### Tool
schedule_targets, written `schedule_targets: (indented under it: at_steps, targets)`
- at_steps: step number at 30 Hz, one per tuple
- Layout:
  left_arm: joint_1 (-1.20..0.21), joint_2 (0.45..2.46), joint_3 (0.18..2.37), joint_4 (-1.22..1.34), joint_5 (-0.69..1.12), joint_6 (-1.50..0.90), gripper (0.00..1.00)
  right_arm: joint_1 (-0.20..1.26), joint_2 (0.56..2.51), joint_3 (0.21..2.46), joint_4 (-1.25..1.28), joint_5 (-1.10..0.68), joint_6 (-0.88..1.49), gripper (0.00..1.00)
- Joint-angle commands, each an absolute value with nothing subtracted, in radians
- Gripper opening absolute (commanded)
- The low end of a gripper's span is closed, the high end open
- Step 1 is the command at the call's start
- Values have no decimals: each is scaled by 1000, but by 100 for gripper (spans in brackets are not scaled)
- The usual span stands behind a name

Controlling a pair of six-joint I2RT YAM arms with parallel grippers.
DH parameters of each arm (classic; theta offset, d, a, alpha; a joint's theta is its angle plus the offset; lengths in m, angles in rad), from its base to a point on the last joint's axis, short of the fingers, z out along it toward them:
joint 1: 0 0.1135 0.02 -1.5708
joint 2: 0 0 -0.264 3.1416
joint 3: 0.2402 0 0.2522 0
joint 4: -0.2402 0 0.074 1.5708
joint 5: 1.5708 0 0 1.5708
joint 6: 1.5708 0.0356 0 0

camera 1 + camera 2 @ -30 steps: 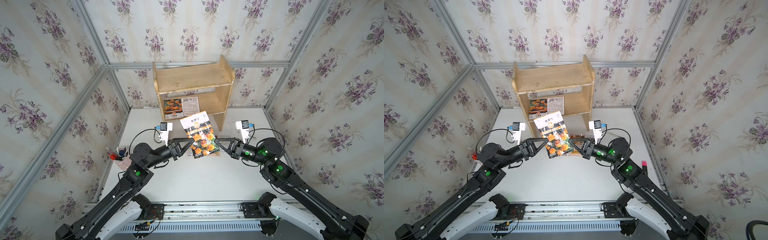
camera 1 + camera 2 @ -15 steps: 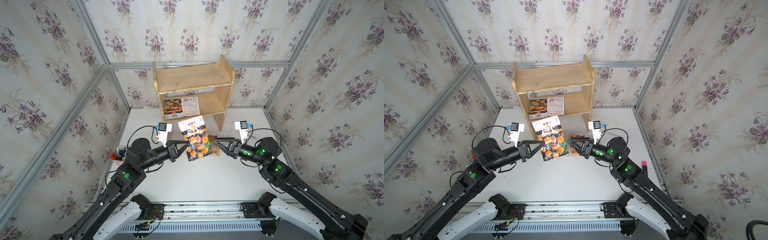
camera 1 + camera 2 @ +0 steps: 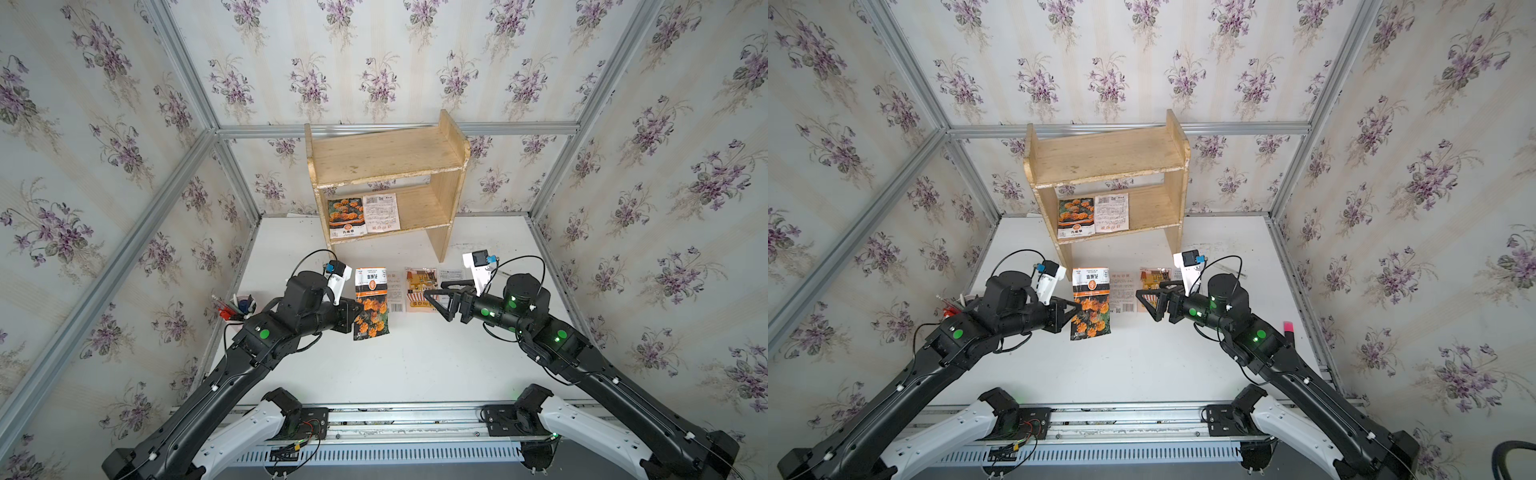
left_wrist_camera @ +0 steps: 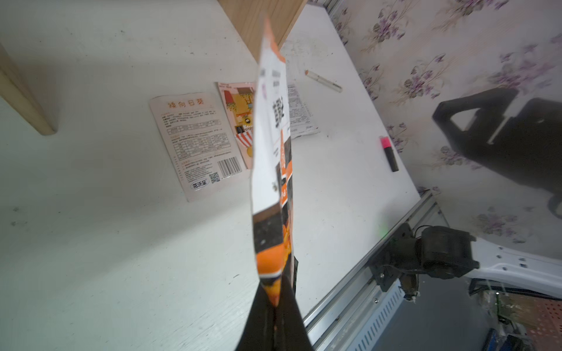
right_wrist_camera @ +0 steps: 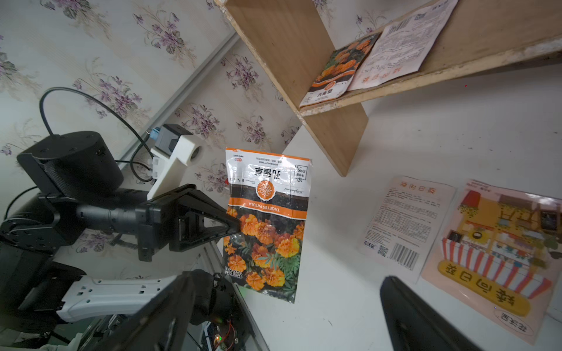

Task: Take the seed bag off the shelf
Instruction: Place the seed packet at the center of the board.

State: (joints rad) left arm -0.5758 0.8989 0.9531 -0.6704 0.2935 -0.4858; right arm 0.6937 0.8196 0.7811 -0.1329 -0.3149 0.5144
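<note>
Left fingers [image 5: 229, 224] clamped on seed bag [image 5: 267, 243], long axis and title end toward shelf [image 3: 386, 158], right fingers [image 3: 455, 284] apart

- The left gripper [image 3: 1074, 309] pinches the marigold seed bag [image 3: 1092, 305] by its side edge, off the shelf [image 3: 1106, 160].
- The right gripper [image 3: 1149, 289] hangs wide open, apart from the bag.
- A marigold packet [image 3: 1075, 218] and a white printed packet [image 3: 1111, 212] lie on the shelf's lower tier.
</note>
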Motion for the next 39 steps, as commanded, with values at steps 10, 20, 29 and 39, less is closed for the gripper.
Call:
schedule_targets:
  at_steps: [10, 20, 29, 39]
  targets:
    - [-432, 1150, 971, -759, 198, -315, 0, 693, 798, 670, -179, -235, 447, 100]
    - [-348, 1335, 983, -648, 256, -277, 0, 693, 826, 652, -170, -226, 426, 100]
    - [-309, 1515, 1030, -580, 251, -247, 0, 693, 853, 646, -163, -221, 407, 100]
    - [-304, 1633, 1081, -572, 146, -217, 0, 693, 863, 637, -168, -215, 400, 100]
